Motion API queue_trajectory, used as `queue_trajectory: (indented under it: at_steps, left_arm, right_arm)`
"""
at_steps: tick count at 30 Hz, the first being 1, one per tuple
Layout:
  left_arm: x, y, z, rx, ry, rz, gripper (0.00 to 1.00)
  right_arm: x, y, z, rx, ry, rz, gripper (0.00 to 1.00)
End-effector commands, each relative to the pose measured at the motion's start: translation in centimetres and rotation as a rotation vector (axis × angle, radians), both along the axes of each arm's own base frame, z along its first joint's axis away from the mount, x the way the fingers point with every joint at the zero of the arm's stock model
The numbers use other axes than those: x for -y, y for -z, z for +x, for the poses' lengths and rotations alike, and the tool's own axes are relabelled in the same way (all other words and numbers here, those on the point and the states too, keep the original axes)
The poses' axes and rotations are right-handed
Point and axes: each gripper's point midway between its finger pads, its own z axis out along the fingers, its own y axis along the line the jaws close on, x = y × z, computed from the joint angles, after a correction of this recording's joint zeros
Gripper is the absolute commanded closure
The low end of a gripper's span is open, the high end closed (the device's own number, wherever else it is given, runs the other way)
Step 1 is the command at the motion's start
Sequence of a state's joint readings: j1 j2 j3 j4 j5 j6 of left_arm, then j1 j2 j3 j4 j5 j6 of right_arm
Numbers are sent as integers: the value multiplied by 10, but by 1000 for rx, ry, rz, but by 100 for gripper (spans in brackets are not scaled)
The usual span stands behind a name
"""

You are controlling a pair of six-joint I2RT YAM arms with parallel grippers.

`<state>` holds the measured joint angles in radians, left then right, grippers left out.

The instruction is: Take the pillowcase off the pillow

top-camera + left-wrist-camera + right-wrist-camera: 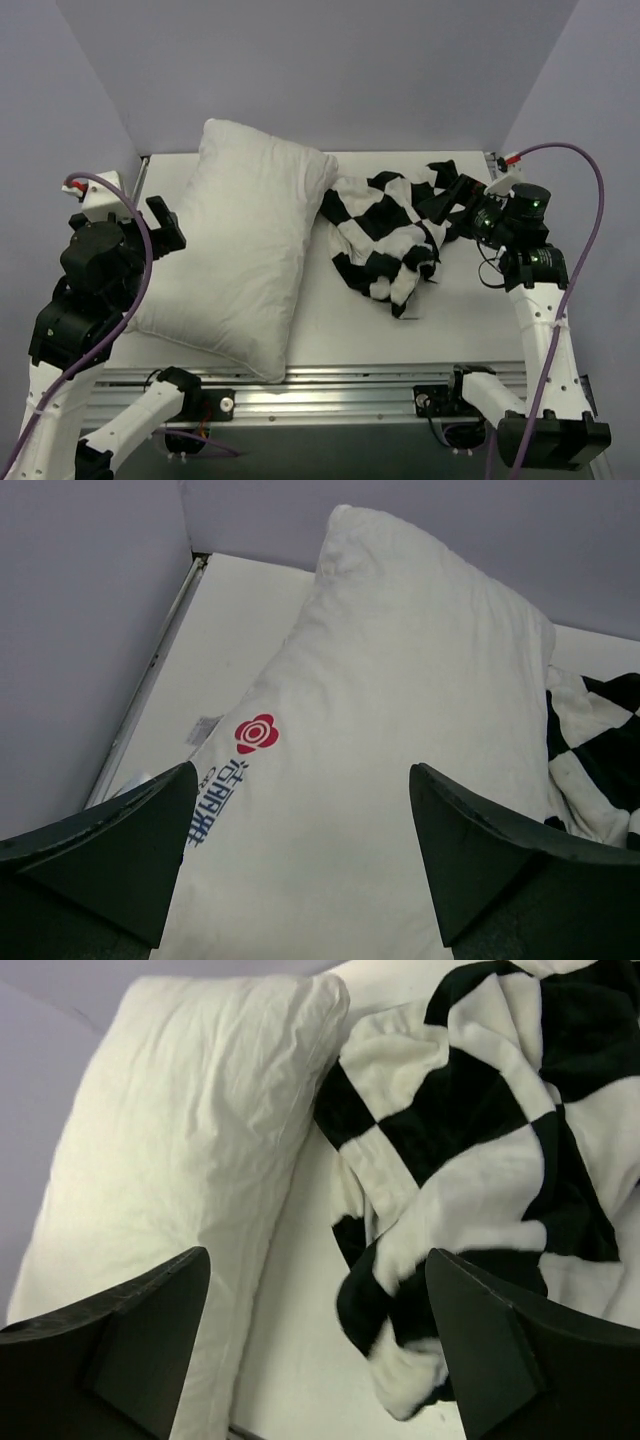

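The plain white pillow (245, 240) lies bare on the left half of the table, its red-and-dark mark (257, 732) near the left edge. The black and white checkered pillowcase (385, 240) lies crumpled in a heap to its right, fully off the pillow and touching its upper right corner. My left gripper (168, 228) is open and empty, hovering at the pillow's left edge; the left wrist view shows the pillow (400, 710) between its fingers. My right gripper (447, 195) is open and empty just right of the heap. The right wrist view shows the pillowcase (480, 1140) and the pillow (170, 1130).
The white table (330, 320) is closed in by lilac walls at the back and both sides. A metal rail (350, 385) runs along the near edge by the arm bases. A strip of bare table (300, 1290) separates the lower part of the pillow from the heap.
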<state>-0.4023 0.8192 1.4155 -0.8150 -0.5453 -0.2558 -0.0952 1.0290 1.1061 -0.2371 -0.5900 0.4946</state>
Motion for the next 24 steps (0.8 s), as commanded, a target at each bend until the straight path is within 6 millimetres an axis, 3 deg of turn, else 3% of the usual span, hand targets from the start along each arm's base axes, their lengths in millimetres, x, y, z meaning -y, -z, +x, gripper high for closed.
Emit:
queue_trajectory:
  at_steps: [1,3,4,6,7,11,17,24]
  left_arm:
    - [-12,11,-27,-71,-11,10,6]
    - [-18,12,-40,-82,-18,6,6]
    - [-20,10,-48,-70,-14,-4,6]
    - [-22,12,-58,-74,-2,-6,6]
    - [-25,10,-65,-60,-4,-18,6]
    - [-38,5,-88,-35,-29,-33,6]
    - [-67,-1,-118,32,-124,-38,6]
    - [-84,2,-135,76,-184,-48,6]
  right_arm:
    - [18,-21,-37,59,76,-243,11]
    - [22,-37,-52,101,105,-337,8]
    - [41,-41,-54,102,210,-395,6]
    - [55,-52,-66,135,298,-451,3]
    - [76,-56,-70,131,414,-494,1]
    - [104,-76,-95,188,588,-527,0]
    - [127,-96,-131,291,731,-490,0]
    - [134,-95,-158,365,746,-474,0]
